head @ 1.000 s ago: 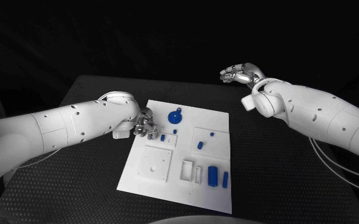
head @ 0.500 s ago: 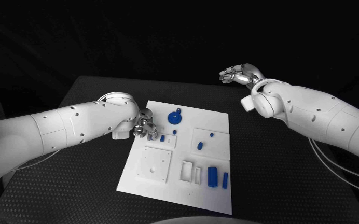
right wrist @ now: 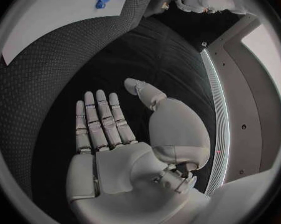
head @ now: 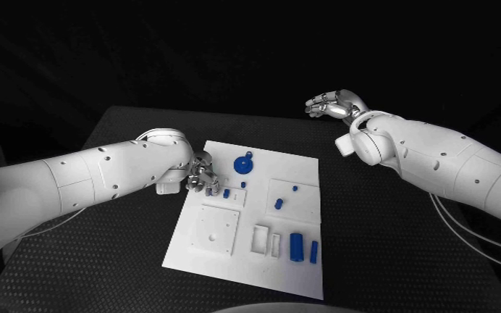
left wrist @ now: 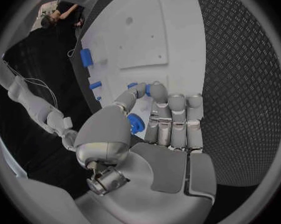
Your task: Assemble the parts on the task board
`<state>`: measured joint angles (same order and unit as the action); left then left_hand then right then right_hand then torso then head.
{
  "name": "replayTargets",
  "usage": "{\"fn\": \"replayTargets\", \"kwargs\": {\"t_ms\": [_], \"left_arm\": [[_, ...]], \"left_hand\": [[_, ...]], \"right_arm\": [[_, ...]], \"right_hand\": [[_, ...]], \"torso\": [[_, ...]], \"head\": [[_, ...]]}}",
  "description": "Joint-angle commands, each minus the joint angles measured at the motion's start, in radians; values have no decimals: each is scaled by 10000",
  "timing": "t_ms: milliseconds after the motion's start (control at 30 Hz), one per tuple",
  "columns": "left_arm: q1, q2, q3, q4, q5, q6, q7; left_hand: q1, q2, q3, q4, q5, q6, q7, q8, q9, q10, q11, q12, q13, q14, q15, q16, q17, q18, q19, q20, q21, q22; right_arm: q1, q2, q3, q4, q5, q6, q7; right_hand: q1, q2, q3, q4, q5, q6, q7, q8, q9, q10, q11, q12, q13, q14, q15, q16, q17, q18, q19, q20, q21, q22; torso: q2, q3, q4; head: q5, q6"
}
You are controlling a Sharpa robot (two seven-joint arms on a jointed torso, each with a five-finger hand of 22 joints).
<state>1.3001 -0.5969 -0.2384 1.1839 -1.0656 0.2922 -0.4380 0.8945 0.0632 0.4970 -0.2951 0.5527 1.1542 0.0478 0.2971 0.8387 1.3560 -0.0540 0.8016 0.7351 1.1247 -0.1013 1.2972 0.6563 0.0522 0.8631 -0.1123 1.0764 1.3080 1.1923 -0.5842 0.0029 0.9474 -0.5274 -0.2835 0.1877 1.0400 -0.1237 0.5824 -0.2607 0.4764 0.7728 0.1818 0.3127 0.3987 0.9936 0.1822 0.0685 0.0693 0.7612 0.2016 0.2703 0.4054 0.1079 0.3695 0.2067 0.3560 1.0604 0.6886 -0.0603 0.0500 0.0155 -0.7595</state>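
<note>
Closest to you, two long blue parts (head: 297,245) lie flat near the board's (head: 214,244) front edge, by its slots. Further up, your left hand (head: 201,177) rests at the board's left edge, pinching a small blue part (left wrist: 135,123) between thumb and fingers. A round blue gear (head: 245,161) lies toward the far end. Your right hand (head: 332,104) hovers beyond the desk's (head: 397,255) far side, released, fingers apart, holding nothing.

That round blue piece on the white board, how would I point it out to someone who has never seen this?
Find the white task board in the middle of the black table. Near its far edge, just past the left hand, lies the round blue part. It is the only disc-shaped piece; the other blue parts are small pegs or long parts lying flat.
</note>
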Motion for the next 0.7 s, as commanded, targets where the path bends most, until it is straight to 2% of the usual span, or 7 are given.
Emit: {"fn": "replayTargets", "kwargs": {"t_ms": [33, 167, 267, 533, 700], "left_arm": [[46, 46, 25, -128, -133, -535, -2], [58, 53, 38, -156, -137, -572, 4], [60, 35, 89, -149, -141, -647, 14], [117, 14, 103, -141, -150, -774, 37], [131, 44, 102, -174, -149, -591, 63]], "left_hand": [[98, 230, 386, 3, -8, 214, -273, -31, 13, 196, -331, 41, 9, 39, -178, 61, -3, 201, 36, -959, 41, 172], [92, 227, 389, 1, -19, 206, -272, -34, 23, 190, -330, 41, 7, 36, -182, 58, -7, 202, 38, -961, 44, 171], [89, 226, 392, 2, -23, 203, -271, -35, 28, 186, -330, 41, 6, 35, -185, 57, -9, 203, 39, -962, 45, 170], [79, 217, 399, 4, -37, 193, -269, -40, 45, 175, -327, 40, 0, 31, -196, 50, -19, 205, 45, -966, 49, 167], [72, 212, 403, 5, -44, 188, -267, -43, 55, 170, -325, 39, -3, 29, -202, 45, -24, 206, 49, -969, 50, 164]], "right_arm": [[-6, 5, 2, 17, -6, 156, 83], [-7, 7, 2, 16, -6, 164, 82], [-11, -4, 2, 11, -6, 165, 82], [-16, 1, 2, 19, -6, 186, 82], [-19, 3, 2, 16, -6, 223, 70]], "right_hand": [[-80, 49, -40, 14, 63, 22, 69, 29, -13, 3, 58, -19, -11, -11, 71, -8, -17, -172, 1, -1, -54, 13], [-84, 48, -41, 17, 64, 21, 69, 29, -14, 3, 58, -19, -12, -13, 71, -9, -18, -173, 0, -1, -58, 15], [-85, 48, -42, 19, 65, 20, 69, 29, -15, 2, 59, -19, -12, -14, 72, -9, -19, -173, -1, -1, -60, 17], [-90, 50, -43, 25, 68, 19, 70, 29, -17, 1, 60, -20, -12, -19, 73, -11, -21, -175, -4, 0, -68, 23], [-92, 51, -44, 28, 70, 18, 71, 29, -18, 1, 61, -20, -12, -21, 74, -11, -23, -176, -5, 0, -73, 26]], "torso": [[-2, 4, 12], [-3, 7, 8], [-2, 2, 5], [1, 6, 11], [-2, 3, 16]], "head": [[3, -4], [3, -3], [1, -4], [10, 1], [19, 21]]}}
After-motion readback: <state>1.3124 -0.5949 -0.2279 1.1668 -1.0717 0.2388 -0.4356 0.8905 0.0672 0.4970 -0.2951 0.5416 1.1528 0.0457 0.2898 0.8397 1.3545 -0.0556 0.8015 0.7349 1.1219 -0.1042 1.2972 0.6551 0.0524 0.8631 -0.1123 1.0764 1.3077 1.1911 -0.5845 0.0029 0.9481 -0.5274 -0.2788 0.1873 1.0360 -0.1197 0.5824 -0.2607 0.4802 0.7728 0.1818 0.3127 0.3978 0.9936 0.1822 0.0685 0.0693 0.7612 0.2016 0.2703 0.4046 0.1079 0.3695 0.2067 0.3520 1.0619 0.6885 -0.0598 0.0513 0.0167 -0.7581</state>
